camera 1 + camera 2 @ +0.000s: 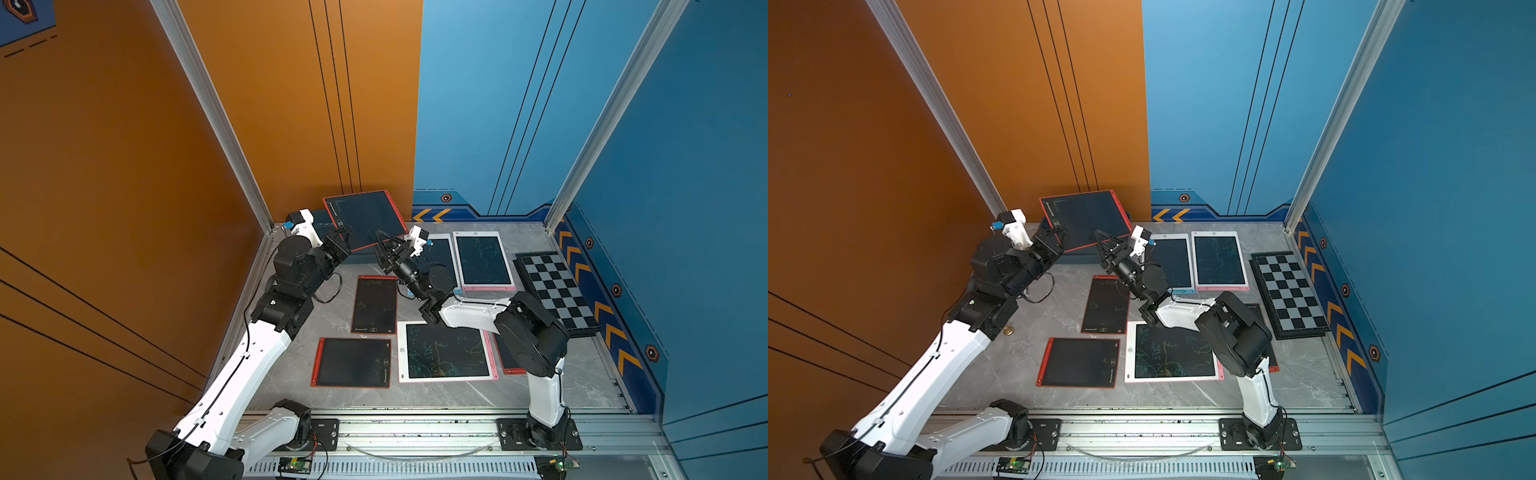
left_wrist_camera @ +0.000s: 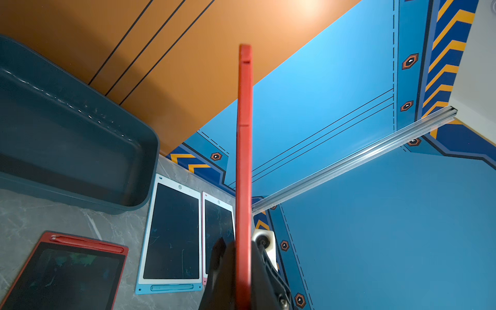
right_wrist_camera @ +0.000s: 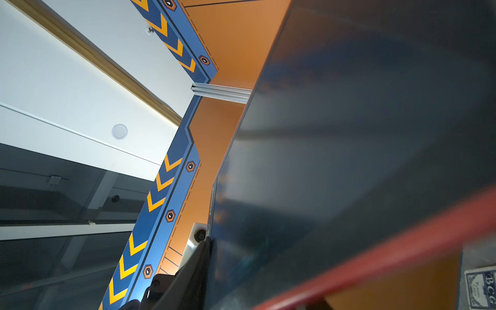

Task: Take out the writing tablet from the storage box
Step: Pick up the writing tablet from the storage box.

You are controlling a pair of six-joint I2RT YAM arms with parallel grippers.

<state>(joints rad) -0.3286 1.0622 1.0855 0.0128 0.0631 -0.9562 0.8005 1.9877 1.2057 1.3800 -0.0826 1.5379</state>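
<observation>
So left gripper (image 1: 342,234) pinches just the writing tablet (image 1: 361,216) edge, right gripper (image 1: 381,237) not clamped yet; tablet could pivot, drop to storage box (image 2: 67,188) below

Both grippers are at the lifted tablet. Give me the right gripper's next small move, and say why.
Probably close the right gripper firmly on the red tablet's lower corner. The left gripper clamps the tablet's edge and holds it tilted in the air, out of the storage box. The right gripper sits at that corner, but has no firm grip there yet.
</observation>
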